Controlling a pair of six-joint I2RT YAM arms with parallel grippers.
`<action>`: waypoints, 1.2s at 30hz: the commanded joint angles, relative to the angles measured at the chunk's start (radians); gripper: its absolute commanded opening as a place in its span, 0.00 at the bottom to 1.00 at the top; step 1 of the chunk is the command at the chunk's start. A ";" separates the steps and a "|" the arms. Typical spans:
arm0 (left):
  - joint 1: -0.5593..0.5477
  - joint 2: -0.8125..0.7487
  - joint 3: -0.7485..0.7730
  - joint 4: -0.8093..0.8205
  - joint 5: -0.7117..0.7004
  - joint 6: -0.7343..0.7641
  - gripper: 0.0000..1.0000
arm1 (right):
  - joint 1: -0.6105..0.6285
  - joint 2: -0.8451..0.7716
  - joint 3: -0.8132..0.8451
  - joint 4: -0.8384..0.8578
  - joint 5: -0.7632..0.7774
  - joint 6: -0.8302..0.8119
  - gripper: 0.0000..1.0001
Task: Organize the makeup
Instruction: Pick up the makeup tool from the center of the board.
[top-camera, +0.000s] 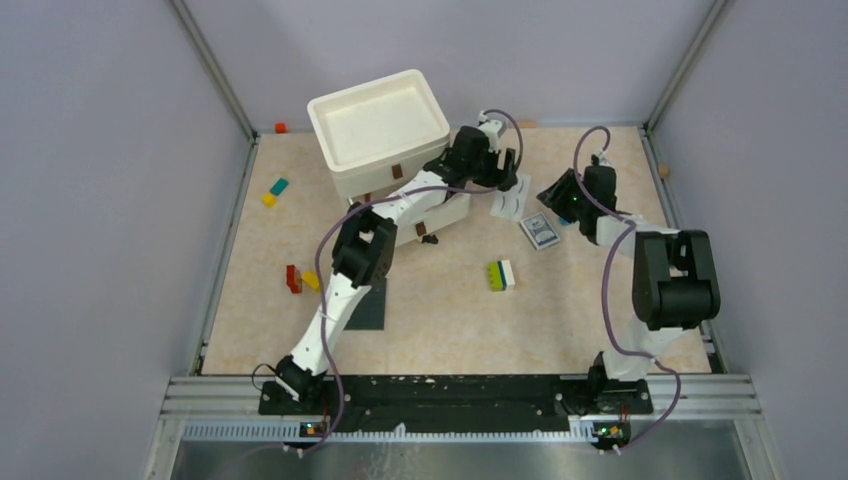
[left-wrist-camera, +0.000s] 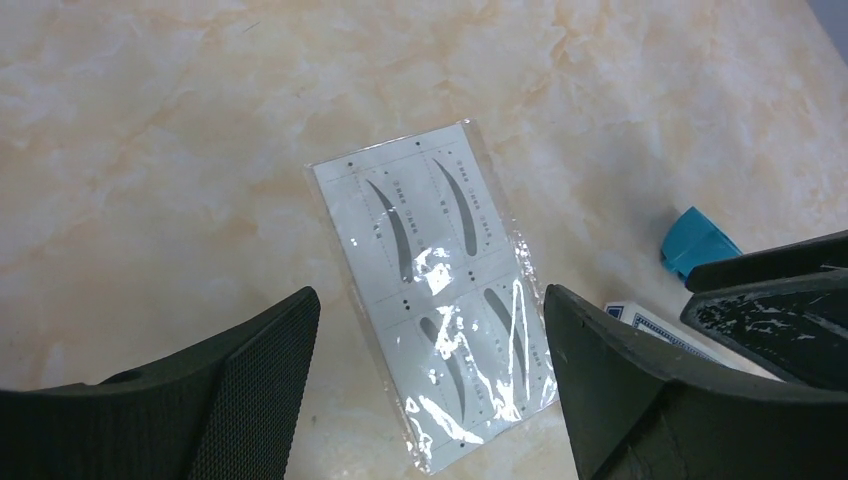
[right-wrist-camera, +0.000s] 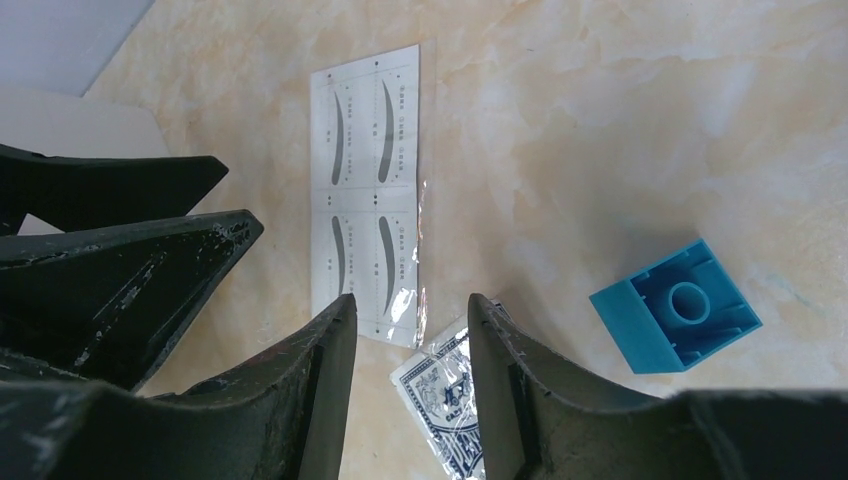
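White false-eyelash card (left-wrist-camera: 440, 290): flat rectangle, 4 printed panels, each with 1 dark curved strip, inside a glossy, crinkled clear sleeve. It lies flat on the beige marbled counter (left-wrist-camera: 150, 150), just right of the white rectangular case (top-camera: 330, 105) with brown clasps.

Left tool (left-wrist-camera: 430, 300): matte black, with a fine mesh texture on the finger pad (left-wrist-camera: 270, 380). Jaws are spread wide, 1 finger on each side of the card in the wrist view. Nothing is clamped. Can't tell whether the tips touch the counter or the sleeve.

Right tool (right-wrist-camera: 412, 305): scuffed black plastic fingers (right-wrist-camera: 300, 400) tapering to wedges. Jaws are about half apart with a clear gap, holding nothing. It sits close to the left tool, pointing at the card's near end.

Playing-card pack (right-wrist-camera: 445, 400): blue patterned back, clear wrap, flat on the counter just beside the card's near corner and below the right tool's gap.

Teal toy brick (right-wrist-camera: 675, 310): boxy plastic, hollow underside facing the camera with 1 round tube inside. It stands on the counter to the right of the pack, apart from the card.
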 joint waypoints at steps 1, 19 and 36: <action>-0.018 0.026 0.059 0.073 0.023 -0.028 0.88 | -0.008 0.016 -0.015 0.037 -0.004 -0.017 0.44; -0.018 0.081 0.073 0.024 -0.033 -0.011 0.89 | -0.008 0.053 0.014 0.011 -0.012 -0.045 0.44; -0.018 -0.015 0.039 -0.226 -0.407 0.055 0.81 | -0.008 0.007 0.015 -0.030 0.009 -0.068 0.44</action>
